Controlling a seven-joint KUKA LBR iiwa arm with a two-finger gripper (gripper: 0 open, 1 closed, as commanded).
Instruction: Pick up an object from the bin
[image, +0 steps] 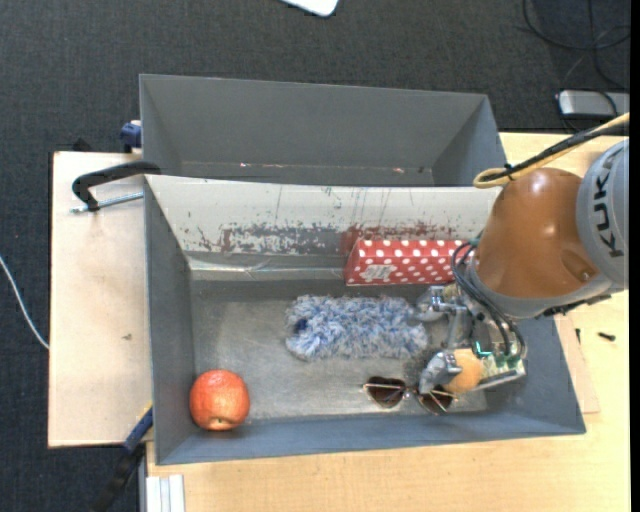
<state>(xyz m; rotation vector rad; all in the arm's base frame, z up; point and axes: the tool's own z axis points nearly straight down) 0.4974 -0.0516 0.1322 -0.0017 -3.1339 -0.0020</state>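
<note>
Setting: dark carpet around a grey bin (170, 330).
Hand (450, 368): low at front right, just above the sunglasses (405, 394); grip width impossible to tell.
Orange lump (466, 376): against the hand.
Elsewhere: apple (219, 399) front left, fluffy blue cloth (350, 327) centre, dotted red box (405, 259) behind.
</note>
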